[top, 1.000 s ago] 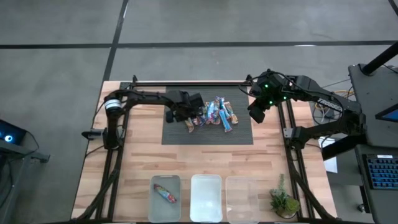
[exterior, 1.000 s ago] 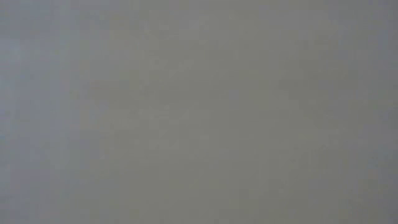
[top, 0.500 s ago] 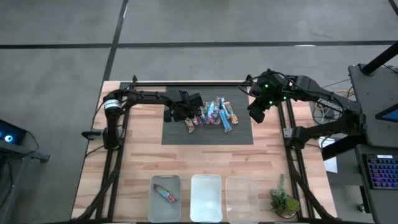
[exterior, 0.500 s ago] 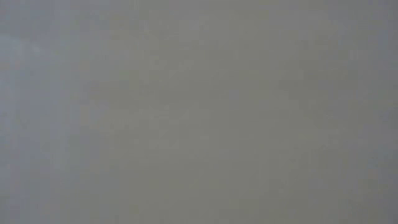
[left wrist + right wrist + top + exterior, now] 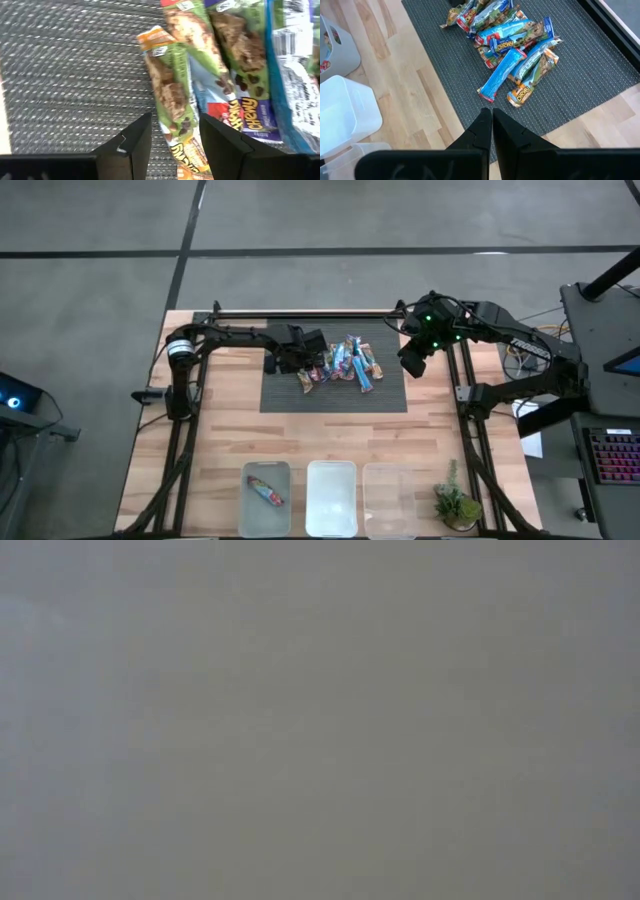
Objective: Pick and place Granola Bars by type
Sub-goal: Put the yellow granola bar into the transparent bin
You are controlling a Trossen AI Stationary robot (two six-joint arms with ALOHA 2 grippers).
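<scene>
Straddling an orange-ended granola bar (image 5: 172,100), left pincer (image 5: 175,145), "CHEWY" wrappers (image 5: 512,50)

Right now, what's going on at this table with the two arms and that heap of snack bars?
The robot is sorting granola bars from a pile on the dark mat into clear bins at the table's near edge. The left claw is down at the pile's edge, open, its fingers straddling an orange-ended bar. The right claw waits shut above the mat's right side. One bar lies in the left bin; the middle bin looks empty.
</scene>
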